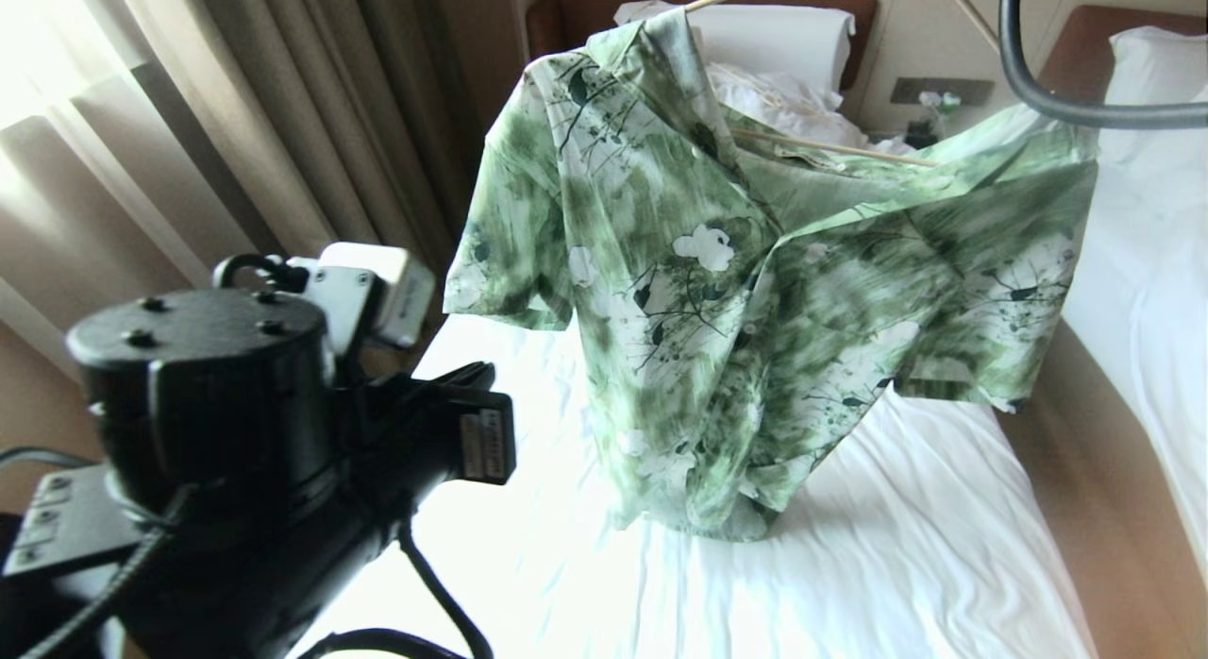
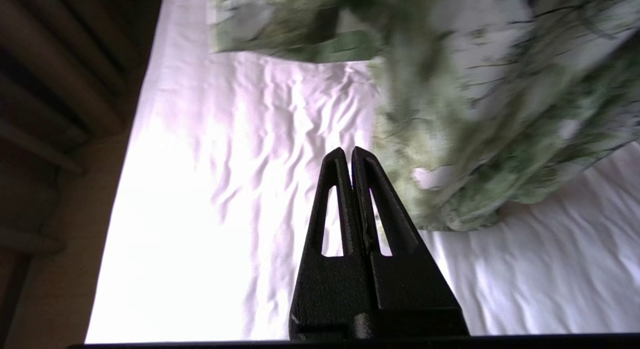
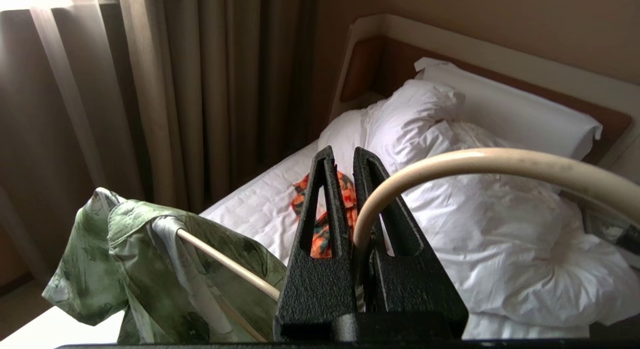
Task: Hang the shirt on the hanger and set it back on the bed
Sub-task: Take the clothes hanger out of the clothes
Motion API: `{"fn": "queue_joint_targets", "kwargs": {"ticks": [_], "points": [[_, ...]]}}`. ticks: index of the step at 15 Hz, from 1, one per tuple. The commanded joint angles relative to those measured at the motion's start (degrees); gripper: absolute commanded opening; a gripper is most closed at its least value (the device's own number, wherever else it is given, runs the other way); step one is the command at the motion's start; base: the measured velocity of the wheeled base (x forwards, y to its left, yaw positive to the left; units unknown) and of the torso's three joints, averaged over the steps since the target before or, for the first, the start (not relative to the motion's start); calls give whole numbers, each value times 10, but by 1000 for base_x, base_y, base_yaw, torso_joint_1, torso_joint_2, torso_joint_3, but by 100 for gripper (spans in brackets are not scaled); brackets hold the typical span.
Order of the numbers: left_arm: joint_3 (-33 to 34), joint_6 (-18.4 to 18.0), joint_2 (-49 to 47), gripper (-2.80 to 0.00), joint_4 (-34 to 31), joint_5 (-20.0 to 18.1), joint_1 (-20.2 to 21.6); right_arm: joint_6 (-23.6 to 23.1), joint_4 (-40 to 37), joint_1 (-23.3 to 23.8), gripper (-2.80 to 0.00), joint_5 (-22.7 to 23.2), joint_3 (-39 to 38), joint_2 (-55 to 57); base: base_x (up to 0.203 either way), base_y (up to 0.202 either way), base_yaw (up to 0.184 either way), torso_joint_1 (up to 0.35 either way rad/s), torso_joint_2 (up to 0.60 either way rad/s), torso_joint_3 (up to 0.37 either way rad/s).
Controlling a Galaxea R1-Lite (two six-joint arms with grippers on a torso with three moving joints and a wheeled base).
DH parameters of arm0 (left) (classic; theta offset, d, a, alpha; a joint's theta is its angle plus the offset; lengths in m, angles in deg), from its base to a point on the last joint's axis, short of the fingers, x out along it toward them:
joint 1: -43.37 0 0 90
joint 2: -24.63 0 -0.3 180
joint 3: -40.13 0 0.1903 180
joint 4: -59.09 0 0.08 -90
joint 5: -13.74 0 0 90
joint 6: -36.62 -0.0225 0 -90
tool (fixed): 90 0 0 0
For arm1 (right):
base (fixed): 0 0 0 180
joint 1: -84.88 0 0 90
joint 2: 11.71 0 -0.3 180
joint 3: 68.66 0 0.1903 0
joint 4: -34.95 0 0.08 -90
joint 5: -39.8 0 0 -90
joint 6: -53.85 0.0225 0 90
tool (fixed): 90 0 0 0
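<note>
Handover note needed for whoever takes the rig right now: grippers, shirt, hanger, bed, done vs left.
Right gripper: shut on the hanger at its hook, holding it up over the bed.
Left gripper: shut, empty, over the sheet beside the shirt.
Shirt: draped on the hanger, lifted; its hem seems to brush the sheet. One shoulder is on the hanger's arm; the other side hangs loosely, fit uncertain.
Done: shirt largely on the hanger.
Left: check that loose shoulder, then lay hanger and shirt on the bed and release.
</note>
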Motion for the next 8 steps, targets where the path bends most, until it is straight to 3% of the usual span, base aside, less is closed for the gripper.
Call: {"fn": "queue_joint_targets", "kwargs": {"ticks": [1, 5, 8], "points": [[63, 5, 89, -280, 1, 1, 60, -8, 15, -2, -280, 5, 1, -2, 0, 0, 0, 0, 0, 0], [131, 7, 197, -280, -6, 3, 157, -27, 32, -5, -280, 27, 10, -15, 0, 0, 0, 0, 0, 0], [195, 7, 289, -280, -36, 4, 193, -33, 34, -4, -280, 33, 11, -26, 0, 0, 0, 0, 0, 0]]}}
